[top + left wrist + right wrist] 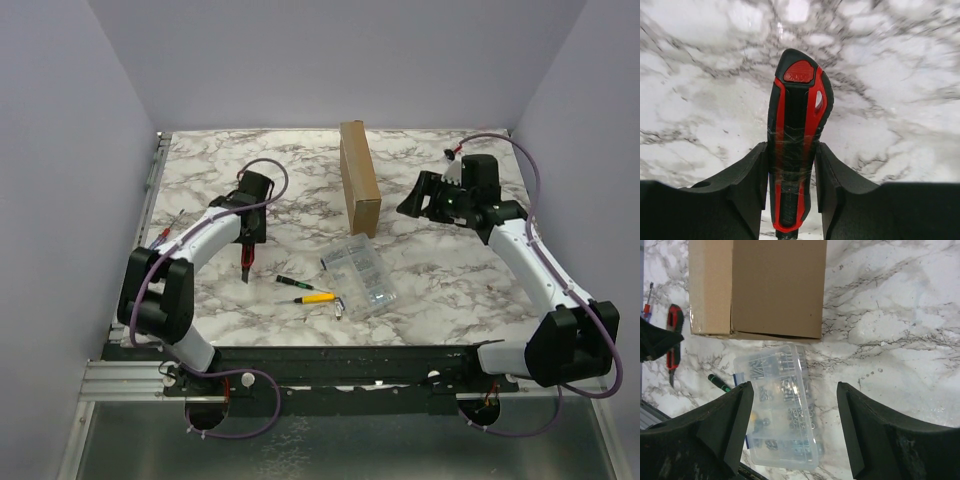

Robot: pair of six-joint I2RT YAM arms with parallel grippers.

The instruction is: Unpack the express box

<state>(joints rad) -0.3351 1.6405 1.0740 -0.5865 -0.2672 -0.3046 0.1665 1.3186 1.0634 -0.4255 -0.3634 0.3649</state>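
Note:
The express box (359,177) is a plain brown cardboard mailer standing on its long edge at the table's middle back; the right wrist view has it at top left (760,285). My left gripper (247,240) is shut on a red and black utility knife (797,100), whose handle sits between the fingers (752,170) and points away over the marble. In the top view the knife (245,268) sticks out toward the near edge. My right gripper (415,195) is open to the right of the box, with nothing between its jaws (795,390).
A clear plastic compartment case (360,277) of small parts lies in front of the box. Left of it lie a green-black screwdriver (292,282), a yellow-handled tool (318,297) and a small hex key (340,305). Purple walls enclose the table.

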